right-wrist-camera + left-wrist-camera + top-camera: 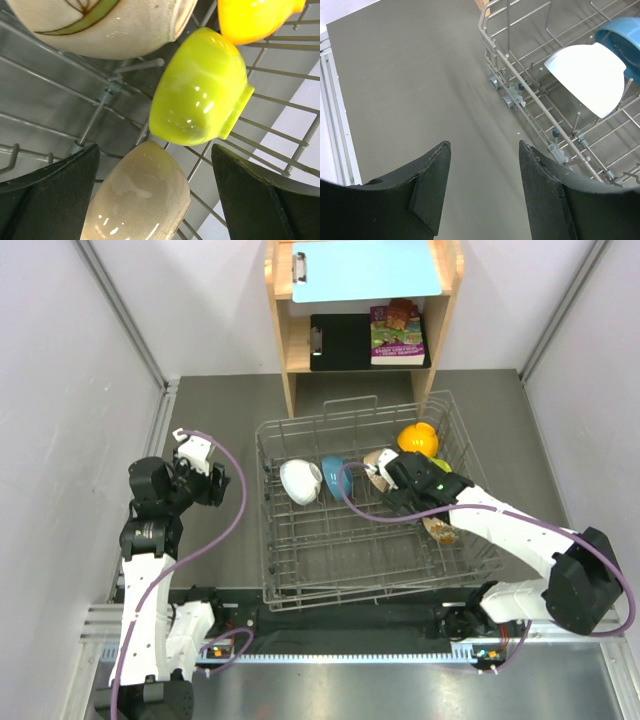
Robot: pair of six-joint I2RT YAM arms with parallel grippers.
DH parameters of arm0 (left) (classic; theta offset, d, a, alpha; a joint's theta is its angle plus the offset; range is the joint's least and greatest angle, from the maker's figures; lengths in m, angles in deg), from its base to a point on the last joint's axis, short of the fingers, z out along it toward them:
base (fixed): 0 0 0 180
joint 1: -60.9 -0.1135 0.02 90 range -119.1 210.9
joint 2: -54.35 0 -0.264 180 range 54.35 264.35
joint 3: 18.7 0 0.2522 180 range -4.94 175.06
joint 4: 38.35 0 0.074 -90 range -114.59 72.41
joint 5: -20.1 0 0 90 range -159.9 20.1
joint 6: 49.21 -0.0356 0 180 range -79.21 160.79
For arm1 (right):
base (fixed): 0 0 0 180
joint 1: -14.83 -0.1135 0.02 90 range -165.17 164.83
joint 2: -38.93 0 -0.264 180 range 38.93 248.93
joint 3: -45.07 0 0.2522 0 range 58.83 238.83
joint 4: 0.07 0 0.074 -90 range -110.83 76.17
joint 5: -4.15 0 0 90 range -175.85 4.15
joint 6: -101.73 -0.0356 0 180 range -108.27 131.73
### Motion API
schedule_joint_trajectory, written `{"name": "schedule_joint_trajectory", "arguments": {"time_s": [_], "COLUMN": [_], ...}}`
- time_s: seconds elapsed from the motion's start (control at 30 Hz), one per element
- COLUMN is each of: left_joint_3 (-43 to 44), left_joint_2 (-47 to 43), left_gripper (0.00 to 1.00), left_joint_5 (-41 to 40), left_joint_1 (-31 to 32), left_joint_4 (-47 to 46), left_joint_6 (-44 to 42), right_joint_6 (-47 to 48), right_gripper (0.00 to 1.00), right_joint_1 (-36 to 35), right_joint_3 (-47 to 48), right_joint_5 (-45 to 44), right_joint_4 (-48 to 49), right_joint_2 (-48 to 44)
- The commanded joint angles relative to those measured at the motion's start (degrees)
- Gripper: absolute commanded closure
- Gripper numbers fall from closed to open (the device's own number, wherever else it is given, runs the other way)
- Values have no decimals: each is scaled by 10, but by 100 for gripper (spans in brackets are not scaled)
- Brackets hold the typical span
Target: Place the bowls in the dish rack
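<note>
The silver wire dish rack (330, 560) stands mid-table. In it, on edge, are a white bowl (300, 481), a blue bowl (336, 477), a beige bowl (376, 466), an orange bowl (417, 439), a lime green bowl (441, 465) and a second beige bowl (441, 530). My right gripper (155, 147) is open inside the rack, its fingers either side of the lower beige bowl (140, 195), just below the lime bowl (200, 90). My left gripper (484, 144) is open and empty over the grey table, left of the rack's rim (520, 80). The white bowl (587, 75) shows there.
A wooden shelf unit (285, 350) stands behind the rack, with a blue clipboard (365, 268) on top and a book (397, 335) inside. Pale walls close in both sides. A metal rail (340, 655) runs along the near edge.
</note>
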Motion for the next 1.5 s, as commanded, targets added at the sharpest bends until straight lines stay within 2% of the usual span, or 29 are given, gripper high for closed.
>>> {"name": "schedule_joint_trajectory", "arguments": {"time_s": [0.0,0.17,0.4,0.57,0.7,0.8,0.97,1.13,1.23,1.37,1.4,1.47], "left_joint_3": [19,13,8,17,26,24,42,55,67,74,75,83], "left_joint_2": [-2,-4,-6,-1,6,10,28,49,73,109,125,144], "left_gripper": [38,38,37,16,8,1,1,1,1,1,1,1], "left_joint_5": [11,7,6,5,12,23,36,86,104,66,52,17], "left_joint_1": [-3,-3,-3,-3,-4,-3,-3,-1,1,21,26,46], "left_joint_4": [-10,-12,-19,-18,-17,-25,-13,-12,-16,-51,-62,-83], "left_joint_6": [7,4,7,5,4,3,-5,-2,2,13,16,15], "right_joint_6": [-8,-1,30,53,42,42,77,97,116,138,136,116], "right_gripper": [7,7,6,0,0,0,0,0,0,0,0,0], "right_joint_1": [-6,-7,-6,-6,-6,2,16,39,68,128,161,194], "right_joint_3": [40,60,151,215,286,315,300,269,236,181,177,177], "right_joint_5": [21,3,-31,2,48,49,-6,-52,-83,-89,-85,-56], "right_joint_4": [5,6,-10,-9,-33,-39,-10,19,66,118,124,127], "right_joint_2": [-9,-14,-12,-19,-28,-39,-75,-114,-139,-161,-162,-162]}}
